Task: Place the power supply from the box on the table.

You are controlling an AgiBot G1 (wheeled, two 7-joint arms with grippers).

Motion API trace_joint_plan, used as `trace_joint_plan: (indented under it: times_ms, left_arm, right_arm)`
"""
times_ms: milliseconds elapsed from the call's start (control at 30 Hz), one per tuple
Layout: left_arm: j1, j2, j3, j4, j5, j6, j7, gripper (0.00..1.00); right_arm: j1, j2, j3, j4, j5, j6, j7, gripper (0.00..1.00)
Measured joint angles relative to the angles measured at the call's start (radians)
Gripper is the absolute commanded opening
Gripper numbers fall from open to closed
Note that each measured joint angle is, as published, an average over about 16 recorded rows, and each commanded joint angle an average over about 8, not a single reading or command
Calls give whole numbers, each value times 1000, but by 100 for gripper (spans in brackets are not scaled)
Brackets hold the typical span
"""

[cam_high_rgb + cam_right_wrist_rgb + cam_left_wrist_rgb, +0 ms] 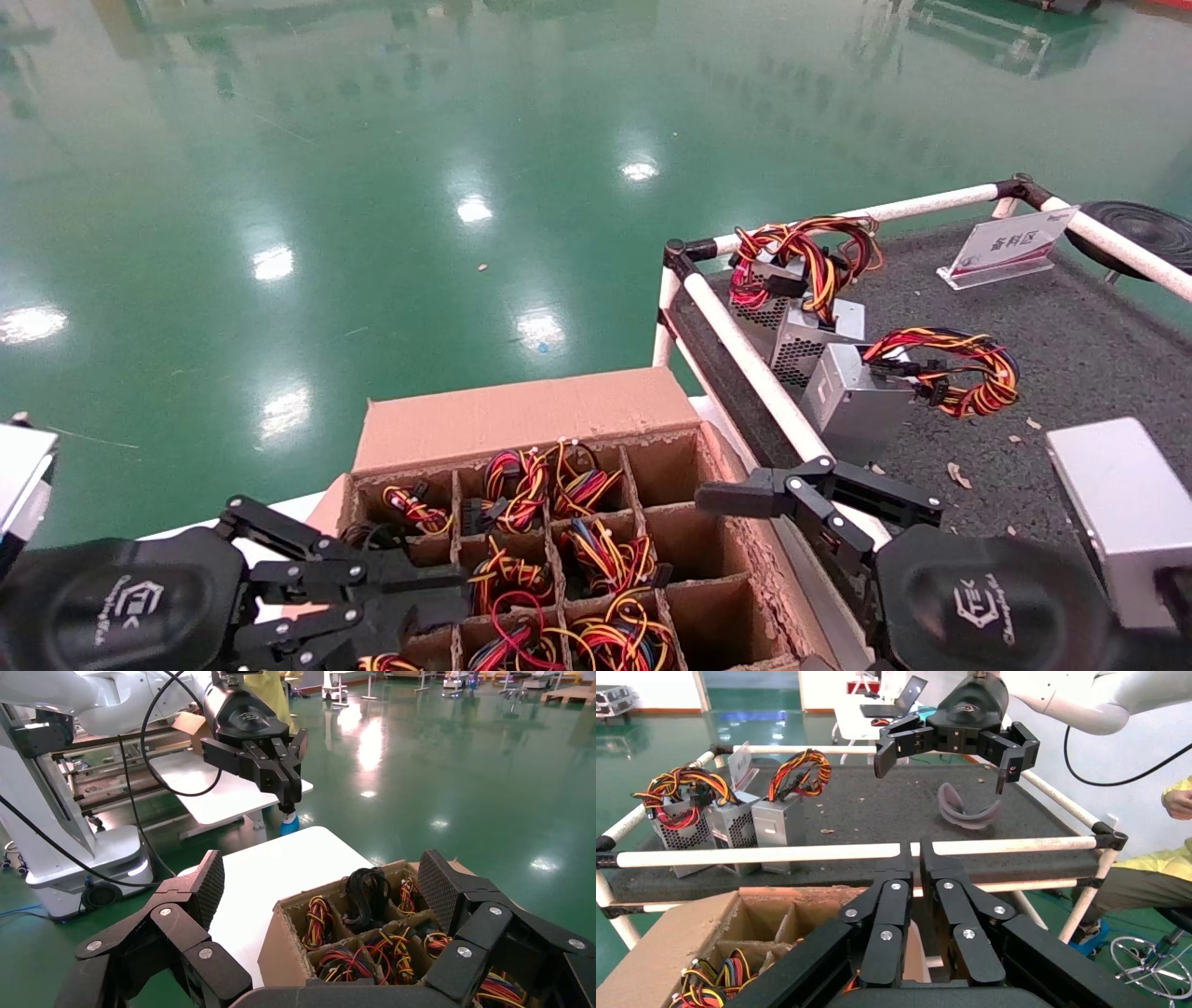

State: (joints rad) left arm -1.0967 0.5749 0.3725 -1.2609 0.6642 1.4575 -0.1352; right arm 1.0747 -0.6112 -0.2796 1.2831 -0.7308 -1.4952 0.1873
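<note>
Right gripper (819,494) hangs spread wide above the box (559,550) edge, carrying nothing, likely lining up for a power supply (605,559). Left gripper (410,587), fingers pressed together and empty, rests idle over the box's left cells.

Glossy green floor (372,186) mirrors overhead lights

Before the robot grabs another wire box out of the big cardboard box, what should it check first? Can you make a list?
1. Right gripper open and empty: ok, jaws spread wide above the box's right edge.
2. Left gripper out of the way: ok, shut, at the box's left side.
3. Brown cardboard box with divider cells still holds units: ok, red, yellow and black wire bundles fill several cells; the right column looks empty.
4. Free spot on the dark grey speckled table: ok, bare mat beside the silver-grey metal power supplies already standing there.
5. Which unit sits loose enough to lift: cannot tell, cases are hidden under wires.
</note>
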Motion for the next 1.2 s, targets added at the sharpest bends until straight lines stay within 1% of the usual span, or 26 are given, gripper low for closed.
trace_joint_plan:
  times_ms: [33, 233, 267, 300, 467, 633, 967, 1200]
  left_arm:
    - [0, 0, 0, 0, 0, 0, 0, 8]
    - [0, 0, 0, 0, 0, 0, 0, 83]
    - [0, 0, 0, 0, 0, 0, 0, 93]
    - [0, 0, 0, 0, 0, 0, 0, 100]
    - [0, 0, 0, 0, 0, 0, 0, 100]
    - [0, 0, 0, 0, 0, 0, 0, 100]
    - [0, 0, 0, 0, 0, 0, 0, 100]
    - [0, 0, 0, 0, 0, 0, 0, 100]
  right_arm:
    - [0, 0, 0, 0, 0, 0, 0, 100]
    - [-1, 1, -1, -1, -3, 1, 0, 100]
    - [-1, 1, -2, -1, -5, 2, 0, 100]
    - [-2, 2, -3, -2, -9, 3, 0, 100]
    - [-8, 8, -12, -8, -35, 14, 1, 100]
    - [-16, 19, -31, -19, -85, 27, 12, 100]
    - [-21, 34, -97, -36, -221, 55, 71, 100]
    - [-15, 14, -142, -33, -303, 82, 118, 100]
